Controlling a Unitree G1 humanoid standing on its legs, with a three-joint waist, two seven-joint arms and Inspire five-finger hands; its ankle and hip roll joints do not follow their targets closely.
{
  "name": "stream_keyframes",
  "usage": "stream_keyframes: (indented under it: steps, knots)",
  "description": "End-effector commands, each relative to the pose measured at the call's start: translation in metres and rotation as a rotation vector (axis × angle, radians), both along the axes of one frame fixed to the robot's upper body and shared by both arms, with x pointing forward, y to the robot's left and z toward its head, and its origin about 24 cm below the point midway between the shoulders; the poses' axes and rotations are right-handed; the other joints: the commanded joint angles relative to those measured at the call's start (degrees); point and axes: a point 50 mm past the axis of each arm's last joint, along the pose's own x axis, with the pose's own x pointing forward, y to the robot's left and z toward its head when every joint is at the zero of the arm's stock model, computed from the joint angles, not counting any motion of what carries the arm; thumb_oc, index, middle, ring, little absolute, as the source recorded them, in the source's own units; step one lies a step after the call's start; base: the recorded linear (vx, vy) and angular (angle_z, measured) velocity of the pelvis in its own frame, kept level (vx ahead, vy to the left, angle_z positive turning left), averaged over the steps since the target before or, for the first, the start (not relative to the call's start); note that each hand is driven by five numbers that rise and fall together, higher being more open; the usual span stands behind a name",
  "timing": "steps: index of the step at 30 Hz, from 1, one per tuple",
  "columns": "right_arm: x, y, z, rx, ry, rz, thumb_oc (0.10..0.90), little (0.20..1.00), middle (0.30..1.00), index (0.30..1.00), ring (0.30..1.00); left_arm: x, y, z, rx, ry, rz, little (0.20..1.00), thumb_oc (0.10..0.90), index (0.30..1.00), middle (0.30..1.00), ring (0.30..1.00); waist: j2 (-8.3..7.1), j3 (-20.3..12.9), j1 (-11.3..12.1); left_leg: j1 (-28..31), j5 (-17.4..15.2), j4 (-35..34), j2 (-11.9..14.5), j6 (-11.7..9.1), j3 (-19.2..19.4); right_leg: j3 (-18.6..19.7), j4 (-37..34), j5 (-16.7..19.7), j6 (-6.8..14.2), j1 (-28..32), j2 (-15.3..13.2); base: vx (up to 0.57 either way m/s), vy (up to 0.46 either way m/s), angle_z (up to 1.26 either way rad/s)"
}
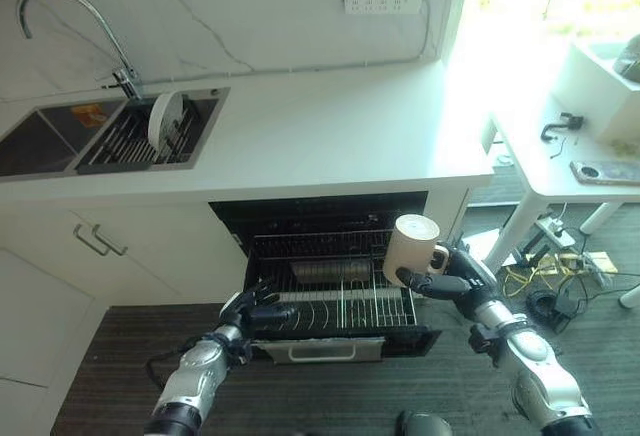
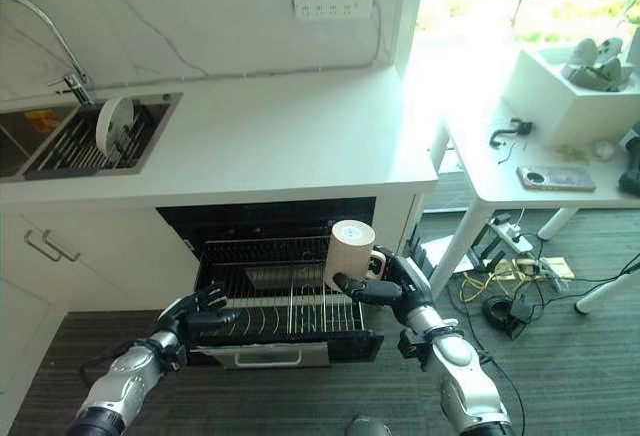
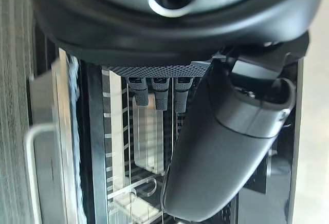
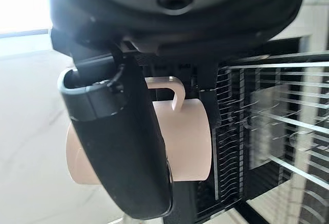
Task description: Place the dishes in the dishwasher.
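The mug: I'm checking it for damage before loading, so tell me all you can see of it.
The mug is pale beige, looks ceramic, with one loop handle. It is upside down, closed base up, held in the air by the right hand over the right end of the pulled-out dishwasher rack. No cracks or chips show.

Under the counter (image 1: 330, 136), the dishwasher rack (image 1: 335, 296) stands pulled out, with the right hand (image 1: 455, 281) holding a mug (image 1: 412, 246) above its right side, the left hand (image 1: 250, 311) at its front left corner, and a plate (image 1: 165, 121) upright in the sink (image 1: 110, 136) at far left.
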Motion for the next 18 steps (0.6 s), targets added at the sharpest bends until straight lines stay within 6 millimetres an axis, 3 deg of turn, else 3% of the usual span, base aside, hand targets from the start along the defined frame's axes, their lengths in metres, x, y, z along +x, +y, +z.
stream_keyframes:
  steps: [1, 9, 12, 14, 15, 17, 18]
  knots:
    - [0.032, 0.007, 0.072, 0.001, -0.36, 0.004, 0.4, 0.3, 0.3, 0.3, 0.3, 0.04, 0.007, 0.051, -0.005, -0.232, 0.008, 0.9, 0.8, 0.9, 0.9, 0.9, -0.9, 1.2, -0.41, 0.85, -5.06, 2.13, 0.17, 0.62, 0.63, 2.48, -2.47, -3.91, 5.73, 3.75, -0.34, 0.0, -0.012, -0.06]
    - [0.046, -0.006, 0.072, -0.089, -0.285, -0.056, 0.4, 0.3, 0.3, 0.3, 0.3, 0.053, -0.003, 0.081, -0.083, -0.321, -0.039, 0.9, 0.8, 0.9, 0.9, 0.9, -0.85, 3.19, 1.08, 0.8, -4.26, 2.13, 0.02, 0.46, -0.7, 1.67, -2.47, -3.54, 5.96, 4.32, -0.81, 0.04, -0.004, 0.01]
    - [0.061, -0.004, 0.088, -0.095, -0.307, -0.077, 0.4, 0.3, 0.3, 0.3, 0.3, 0.065, -0.008, 0.107, -0.106, -0.402, -0.063, 0.9, 0.8, 0.9, 0.9, 0.9, -0.9, 5.05, 2.01, -0.81, -3.6, 2.13, -0.21, 0.32, -1.68, 1.42, -2.47, -3.09, 6.08, 3.14, -1.1, -0.09, -0.006, 0.08]
    - [0.072, -0.001, 0.106, -0.1, -0.354, -0.087, 0.4, 0.3, 0.3, 0.3, 0.3, 0.075, -0.01, 0.13, -0.116, -0.486, -0.076, 0.9, 0.8, 0.9, 0.9, 0.9, -0.97, 7.3, 2.48, -2.53, -3.04, 2.13, -0.42, 0.17, -2.46, 1.42, -2.47, -2.7, 6.11, 1.71, -1.29, -0.33, -0.019, 0.14]
    - [0.086, 0.003, 0.135, -0.118, -0.436, -0.094, 0.4, 0.3, 0.3, 0.3, 0.3, 0.088, -0.013, 0.169, -0.125, -0.611, -0.095, 0.9, 0.8, 0.9, 0.9, 0.9, -0.93, 10.83, 3.09, -5.66, -2.37, 2.13, -0.77, 0.05, -3.46, 1.48, -2.47, -2.21, 6.16, -1.02, -1.57, -0.52, -0.021, 0.17]
    - [0.096, 0.003, 0.169, -0.146, -0.524, -0.1, 0.4, 0.3, 0.3, 0.3, 0.3, 0.096, -0.018, 0.209, -0.13, -0.742, -0.12, 0.9, 0.8, 0.9, 0.9, 0.9, -0.9, 14.57, 3.86, -9.71, -1.96, 2.13, -1.29, 0.27, -4.33, 1.75, -2.47, -1.48, 6.36, -4.84, -1.82, -0.47, -0.022, 0.17]
    - [0.098, 0.004, 0.174, -0.156, -0.536, -0.1, 0.4, 0.3, 0.3, 0.3, 0.3, 0.096, -0.019, 0.216, -0.132, -0.767, -0.125, 0.9, 0.8, 0.9, 0.9, 0.9, -0.97, 15.2, 4.06, -10.46, -1.9, 2.13, -1.5, 0.38, -4.48, 1.85, -2.47, -1.31, 6.44, -5.62, -1.82, -0.21, -0.024, 0.2]
